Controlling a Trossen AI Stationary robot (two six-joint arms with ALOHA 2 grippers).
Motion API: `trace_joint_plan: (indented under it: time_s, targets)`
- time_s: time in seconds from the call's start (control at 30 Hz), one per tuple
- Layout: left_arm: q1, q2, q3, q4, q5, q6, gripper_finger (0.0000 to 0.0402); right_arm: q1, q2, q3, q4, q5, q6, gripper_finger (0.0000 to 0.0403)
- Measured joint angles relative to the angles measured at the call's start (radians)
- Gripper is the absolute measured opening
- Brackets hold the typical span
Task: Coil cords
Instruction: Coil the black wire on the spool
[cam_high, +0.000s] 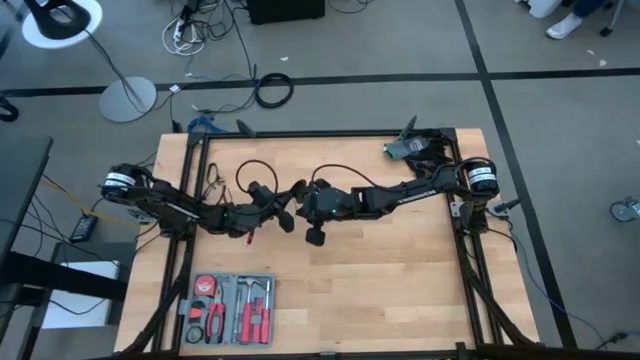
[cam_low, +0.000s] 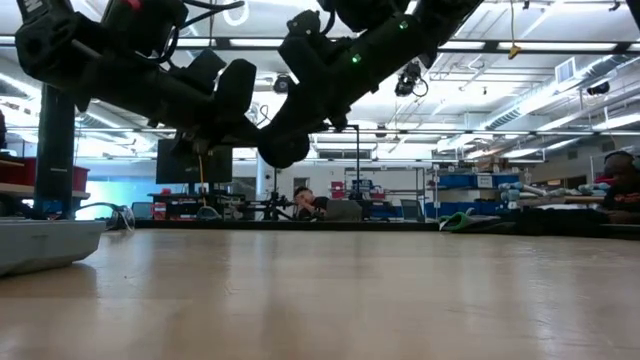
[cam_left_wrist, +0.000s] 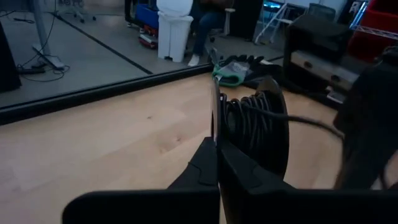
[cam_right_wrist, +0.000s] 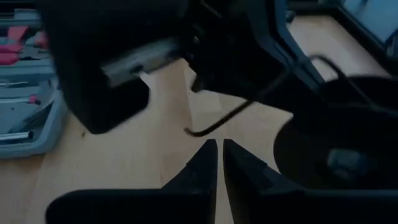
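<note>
The cord is a thin black wire, wound in several turns (cam_left_wrist: 249, 118) on a small round black puck that has a thin disc (cam_left_wrist: 214, 102) at its side. My left gripper (cam_left_wrist: 216, 144) (cam_high: 278, 203) is shut on it over the table's middle. One strand (cam_left_wrist: 311, 123) runs off toward the right arm. My right gripper (cam_right_wrist: 219, 148) (cam_high: 305, 200) faces the left one with a narrow gap between its fingertips and nothing in it. A loose wire end (cam_right_wrist: 214, 127) hangs just beyond them. The puck (cam_right_wrist: 329, 155) shows dark beside it. My left gripper pinches the rim of the puck's thin disc (cam_left_wrist: 214, 127) between its two fingers, at the edge nearest the gripper. The fingers come almost level from the table's left. The puck stands on edge, lifted clear of the table, with the wound wire beside the fingers.
A grey tool tray (cam_high: 228, 308) with red-handled pliers lies near the front left. A green and black bundle (cam_high: 405, 150) sits at the far right corner. Black frame rails (cam_high: 320, 133) run round the table's edges. Bare wood (cam_high: 400, 280) lies toward the near right.
</note>
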Motion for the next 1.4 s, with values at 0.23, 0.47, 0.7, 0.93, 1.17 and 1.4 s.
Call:
trace_joint_plan:
  time_s: [0.23, 0.47, 0.7, 0.93, 1.17, 1.4]
  targets:
    - [-0.001, 0.000, -0.002, 0.025, 0.000, 0.001, 0.0000, -0.002, 0.000, -0.034, -0.002, 0.003, 0.030, 0.0022]
    - [-0.002, 0.000, -0.141, 0.280, 0.000, 0.003, 0.0000, 0.024, 0.000, -0.185, 0.099, 0.004, 0.080, 0.0014]
    - [-0.018, 0.000, -0.261, 0.448, -0.001, 0.060, 0.0000, 0.043, 0.033, -0.421, 0.733, 0.065, 0.095, 0.0002]
    - [-0.018, 0.000, -0.259, 0.446, -0.004, 0.158, 0.0000, 0.042, 0.235, -0.347, 1.094, 0.067, 0.088, 0.0028]
    - [-0.018, 0.000, -0.257, 0.439, -0.004, 0.164, 0.0000, 0.042, 0.307, -0.196, 1.076, 0.065, 0.009, 0.0083]
    - [-0.018, -0.001, -0.256, 0.441, 0.009, 0.164, 0.0000, 0.019, 0.307, -0.146, 1.061, 0.066, -0.003, 0.0127]
